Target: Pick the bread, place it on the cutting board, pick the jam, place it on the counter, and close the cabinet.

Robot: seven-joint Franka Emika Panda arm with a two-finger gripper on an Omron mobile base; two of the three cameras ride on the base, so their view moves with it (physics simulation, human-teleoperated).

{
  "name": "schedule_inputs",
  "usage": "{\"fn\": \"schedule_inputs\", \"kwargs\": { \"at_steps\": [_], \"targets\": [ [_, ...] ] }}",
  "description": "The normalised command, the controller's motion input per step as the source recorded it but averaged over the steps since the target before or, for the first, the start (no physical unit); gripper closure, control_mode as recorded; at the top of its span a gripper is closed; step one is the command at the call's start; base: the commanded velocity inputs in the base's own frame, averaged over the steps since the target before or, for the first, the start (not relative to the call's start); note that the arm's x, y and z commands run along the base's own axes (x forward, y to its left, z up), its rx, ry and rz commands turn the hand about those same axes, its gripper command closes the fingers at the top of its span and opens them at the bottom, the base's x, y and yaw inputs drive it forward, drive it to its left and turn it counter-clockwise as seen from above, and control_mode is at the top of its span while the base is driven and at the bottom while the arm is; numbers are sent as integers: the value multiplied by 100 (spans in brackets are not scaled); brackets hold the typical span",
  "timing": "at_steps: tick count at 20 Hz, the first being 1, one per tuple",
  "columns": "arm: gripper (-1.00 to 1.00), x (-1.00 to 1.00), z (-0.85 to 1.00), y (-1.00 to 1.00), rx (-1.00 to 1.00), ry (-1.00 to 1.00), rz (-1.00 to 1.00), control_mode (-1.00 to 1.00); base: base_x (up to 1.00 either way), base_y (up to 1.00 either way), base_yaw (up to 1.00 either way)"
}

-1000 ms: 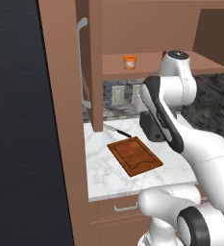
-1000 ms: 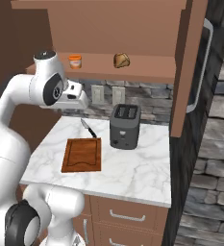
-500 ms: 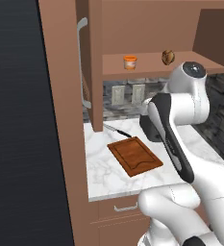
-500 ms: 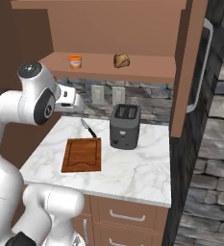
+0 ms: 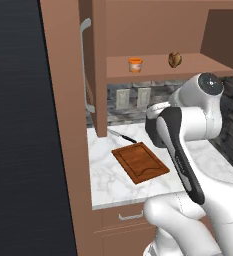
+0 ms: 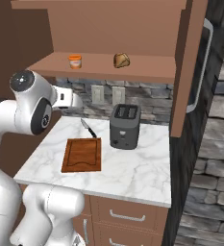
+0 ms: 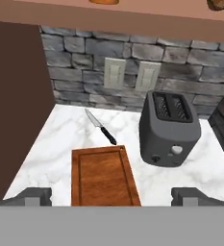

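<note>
Right base view — the small rounded tan-brown bread (image 6: 121, 60) sits on the open shelf of the brown wooden wall cabinet (image 6: 132, 29), right of the small squat orange jam jar (image 6: 75, 61) on the same shelf; the two are well apart. Cabinet door (image 6: 189, 67) stands open at the right, long silver-grey bar handle (image 6: 203, 67) on its face.

White marble tabletop with grey veins (image 6: 132, 170), atop brown wooden drawers (image 6: 128, 216). On it: flat reddish-brown wooden cutting board with a grooved edge (image 6: 82, 154), lying bare; black-handled kitchen knife (image 6: 88, 128) just behind the board, apart from it; dark grey two-slot toaster (image 6: 125, 126) to the board's right. Two pale wall outlets (image 6: 107, 94) on the grey stone backsplash.

Gripper (image 6: 80, 101) held out level from the white arm, above the tabletop's rear left part and below the shelf, near the outlets.

Left base view — jam jar (image 5: 135, 64) and bread (image 5: 174, 59) on the shelf; cutting board (image 5: 140, 162) on the tabletop (image 5: 108, 185); knife (image 5: 121, 135) behind it; second cabinet door (image 5: 95, 65) open at the left.

Hand view — gripper (image 7: 112, 197) with its two dark tips spread wide, released, nothing between them. It looks down on the cutting board (image 7: 104, 175), the knife (image 7: 101, 127), the toaster (image 7: 169, 129) and the outlets (image 7: 129, 74).
</note>
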Motion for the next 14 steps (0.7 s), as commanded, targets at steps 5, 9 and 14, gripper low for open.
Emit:
{"fn": "schedule_inputs", "kwargs": {
  "at_steps": [5, 9, 14],
  "targets": [
    [-100, 10, 43, 0, 1, -2, 0, -100, 0, 0, 0],
    [-100, 18, 41, 0, 3, -1, -2, -100, 0, 0, 0],
    [-100, 19, 35, 0, 3, 0, -3, -100, 0, 0, 0]
  ]
}}
